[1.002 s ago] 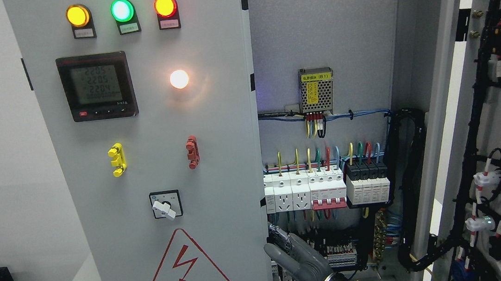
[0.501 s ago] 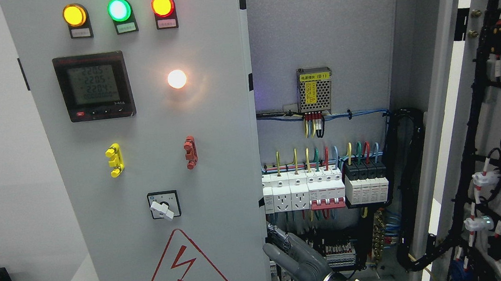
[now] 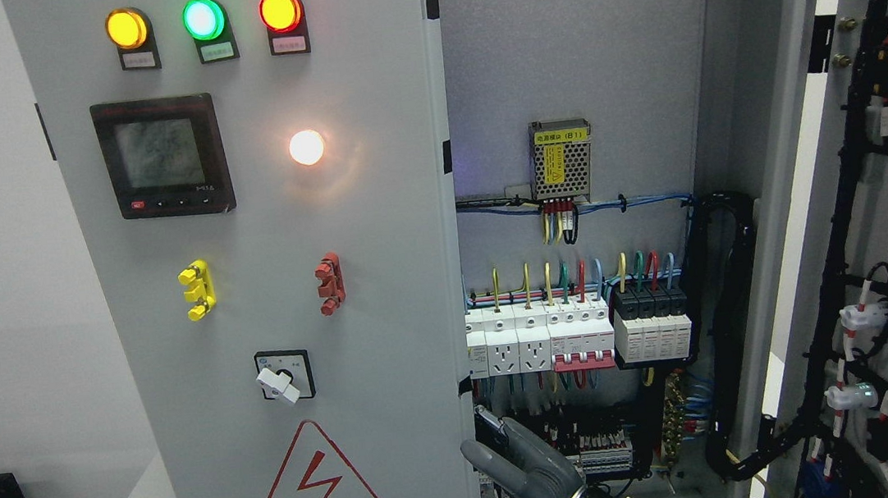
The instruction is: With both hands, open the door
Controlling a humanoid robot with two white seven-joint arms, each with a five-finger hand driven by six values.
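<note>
1. Door point(image 3: 382, 288) on the left side of the cabinet, grey, stands up and to the left of the right hand point(image 3: 520, 464), its free edge just beside the hand.
2. Right hand comes up from the bottom edge and sits at that door edge, low down; whether it grips the edge or only rests against it, I cannot tell.
3. On the door face, left of the hand, are a warning triangle point(image 3: 323, 493) and, above it, a rotary switch point(image 3: 282, 376).
4. Higher on the same face are a dark meter point(image 3: 162, 156), a lit white lamp point(image 3: 306, 147) and 3 lamps in a row at the top: yellow point(image 3: 126, 28), green point(image 3: 202, 19), red point(image 3: 279, 10).
5. Straight above the hand, inside the open cabinet, is a row of breakers point(image 3: 540, 342), with a small mesh-cased power supply point(image 3: 561, 158) higher still.
6. Far to the right of the hand, the other door point(image 3: 792, 188) is swung wide, showing black wiring on its inner side.
</note>
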